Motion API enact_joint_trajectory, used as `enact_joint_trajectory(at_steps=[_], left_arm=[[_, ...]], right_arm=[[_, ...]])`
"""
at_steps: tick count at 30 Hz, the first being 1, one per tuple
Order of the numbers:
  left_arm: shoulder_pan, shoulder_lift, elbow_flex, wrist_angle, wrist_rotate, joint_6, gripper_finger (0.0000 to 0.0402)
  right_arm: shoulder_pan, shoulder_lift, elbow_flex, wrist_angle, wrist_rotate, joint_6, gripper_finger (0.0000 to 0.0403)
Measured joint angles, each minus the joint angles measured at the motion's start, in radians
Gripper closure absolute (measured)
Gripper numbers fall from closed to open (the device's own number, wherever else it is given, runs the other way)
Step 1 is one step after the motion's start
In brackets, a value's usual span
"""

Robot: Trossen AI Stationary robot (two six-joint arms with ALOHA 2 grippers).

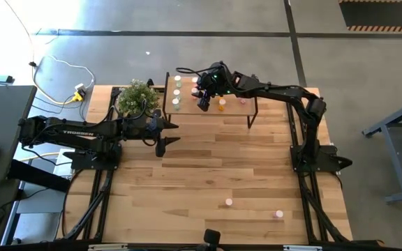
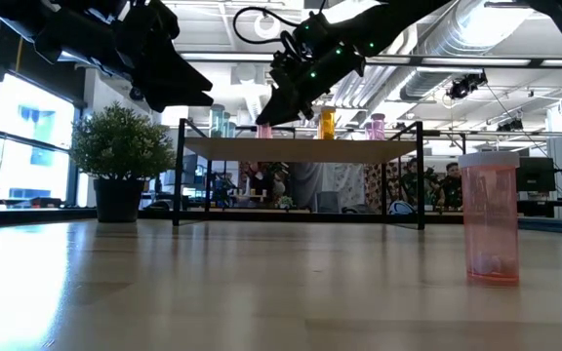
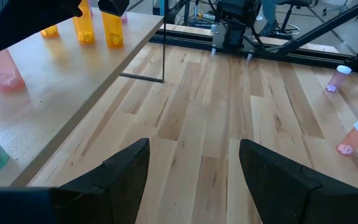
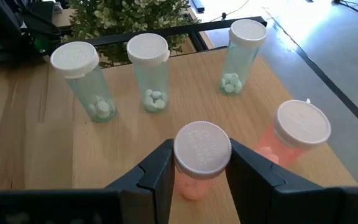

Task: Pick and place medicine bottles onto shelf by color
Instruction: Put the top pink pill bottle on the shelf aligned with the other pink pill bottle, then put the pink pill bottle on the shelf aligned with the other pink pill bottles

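The shelf point(image 1: 194, 110) stands at the table's far edge. On its wood top are three pale green bottles point(image 4: 149, 71), a pink bottle point(image 4: 297, 134) and orange bottles point(image 3: 112, 28), all upright. Over the shelf, my right gripper point(image 4: 201, 162) is shut on another pink, white-capped bottle point(image 4: 202, 149), with the green ones beyond it. My left gripper point(image 3: 194, 171) hangs open above the table, near the shelf's left end, with nothing in it. Two more pink bottles point(image 1: 229, 202) point(image 1: 279, 215) stand on the table toward its near edge. My right gripper pinches the pink bottle between its two fingers, on the body just under the white cap point(image 4: 194, 177). The fingers slant down from the table's right side. The bottle is upright. Whether its base rests on the shelf top, I cannot tell.
A potted plant point(image 1: 137, 96) stands just left of the shelf. The shelf's thin black legs point(image 3: 163, 43) reach down to the table. Bare wood point(image 1: 215, 167) lies between the shelf and the two pink bottles. People sit in the room beyond the table.
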Motion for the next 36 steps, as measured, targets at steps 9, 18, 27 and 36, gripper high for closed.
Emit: enact_joint_trajectory(at_steps=[9,18,27,36], left_arm=[[0.000,0.000,0.000,0.000,0.000,0.000,0.0163],[0.000,0.000,0.000,0.000,0.000,0.000,0.0163],[0.000,0.000,0.000,0.000,0.000,0.000,0.0163],[0.000,0.000,0.000,0.000,0.000,0.000,0.0163]], right_arm=[[0.000,0.000,0.000,-0.002,-0.002,0.023,0.0281],[0.000,0.000,0.000,-0.002,-0.003,0.023,0.0280],[0.000,0.002,0.000,-0.003,0.001,0.023,0.0222],[0.000,-0.012,0.000,0.002,0.045,0.028,0.0189]])
